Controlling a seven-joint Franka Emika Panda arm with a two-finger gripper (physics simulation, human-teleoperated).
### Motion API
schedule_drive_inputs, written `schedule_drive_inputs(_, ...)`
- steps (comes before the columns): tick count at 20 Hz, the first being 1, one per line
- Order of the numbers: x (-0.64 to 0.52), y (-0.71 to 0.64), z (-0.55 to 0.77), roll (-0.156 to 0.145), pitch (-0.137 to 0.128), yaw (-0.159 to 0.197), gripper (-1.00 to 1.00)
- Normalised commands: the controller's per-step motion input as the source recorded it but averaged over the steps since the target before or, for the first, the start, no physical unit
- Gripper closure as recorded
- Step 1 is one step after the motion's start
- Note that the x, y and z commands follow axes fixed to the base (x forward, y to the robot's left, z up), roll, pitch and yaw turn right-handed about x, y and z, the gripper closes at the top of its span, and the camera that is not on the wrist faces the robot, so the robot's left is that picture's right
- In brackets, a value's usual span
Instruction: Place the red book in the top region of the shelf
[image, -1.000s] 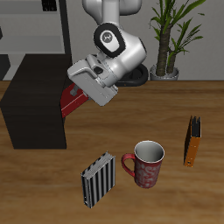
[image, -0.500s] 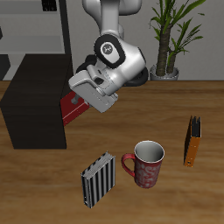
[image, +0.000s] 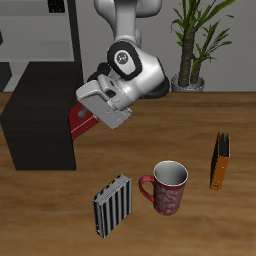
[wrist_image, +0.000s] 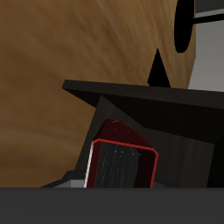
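Note:
The red book (image: 80, 122) is held in my gripper (image: 88, 113), tilted, with its far end inside the open side of the dark shelf (image: 38, 130). The gripper is shut on the book and sits below the level of the shelf's flat top. In the wrist view the red book (wrist_image: 122, 162) shows end-on with its red cover edge, partly inside the shelf (wrist_image: 166, 114), whose dark edge lies just beyond it. My fingers are mostly hidden by the gripper body.
A black-and-white striped book (image: 112, 204) and a red patterned mug (image: 166, 188) stand near the table's front edge. An orange-and-black book (image: 219, 161) stands farther aside. A potted plant (image: 190, 45) is at the back, and a pale grey rack (image: 40, 30) behind the shelf.
My gripper has turned and moved a little toward the shelf with the red book, which is now slightly higher and closer to the shelf's corner than a second ago.

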Motion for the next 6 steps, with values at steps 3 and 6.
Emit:
schedule_drive_inputs(3, -0.07, -0.24, 0.06, -0.044, -0.012, -0.006, 1.00)
schedule_drive_inputs(6, -0.03, -0.23, 0.04, -0.044, 0.005, -0.028, 1.00)
